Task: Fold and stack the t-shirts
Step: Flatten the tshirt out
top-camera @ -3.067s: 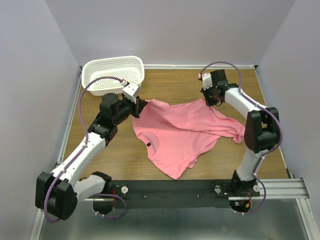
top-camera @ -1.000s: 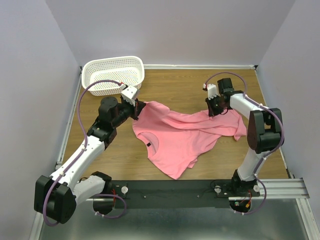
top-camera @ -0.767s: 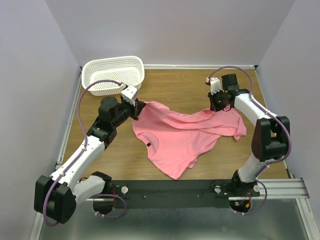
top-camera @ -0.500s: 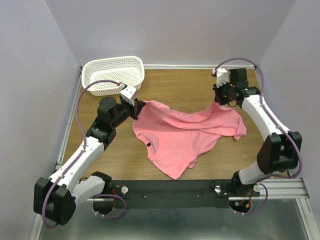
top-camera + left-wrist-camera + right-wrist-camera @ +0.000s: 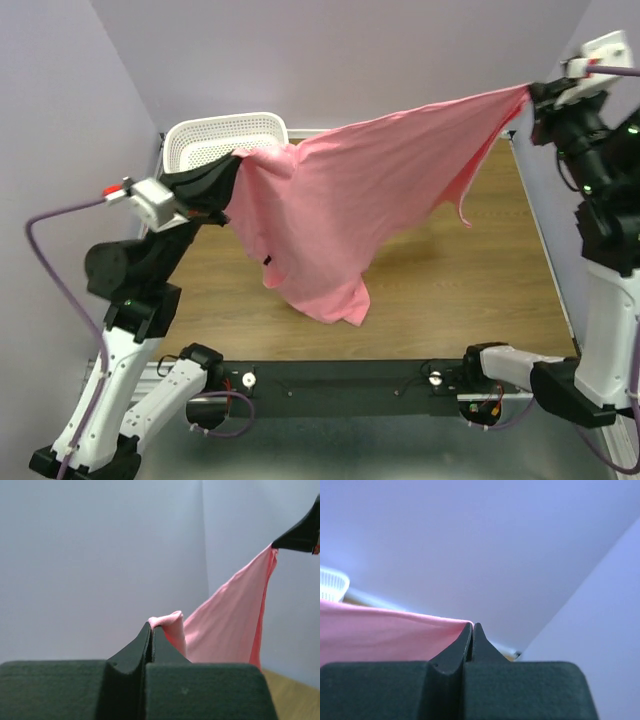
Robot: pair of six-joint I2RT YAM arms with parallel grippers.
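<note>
Lilac walls (image 5: 330, 50) all round, wood-grain worktop (image 5: 450, 290) below, and up in the air between them is the salmon-pink t-shirt (image 5: 340, 190), stretched out like a banner! It's soft, thin cloth, taut along its top edge from the far-left corner across to the far-right corner. The rest droops in loose folds to a rounded low point over the middle of the worktop, toward the near edge. A small dark label (image 5: 267, 260) shows on the hanging part. Whether that low hem touches the wood, I can't tell.

Left hand (image 5: 232, 165): black fingers pressed tight together, a bunched knob of pink pinched between the tips, plain in the left wrist view. Right hand (image 5: 532, 94), high by the far-right corner, is clamped the same way on the other end, cloth running off flat from its tips. One loose corner dangles below that right end.

Behind the shirt's left end sits the white basket (image 5: 225, 135), plastic lattice with a rounded rim, at the far-left corner, partly hidden by cloth and left hand. A black rail (image 5: 340, 375) carrying the arm bases runs along the near edge.
</note>
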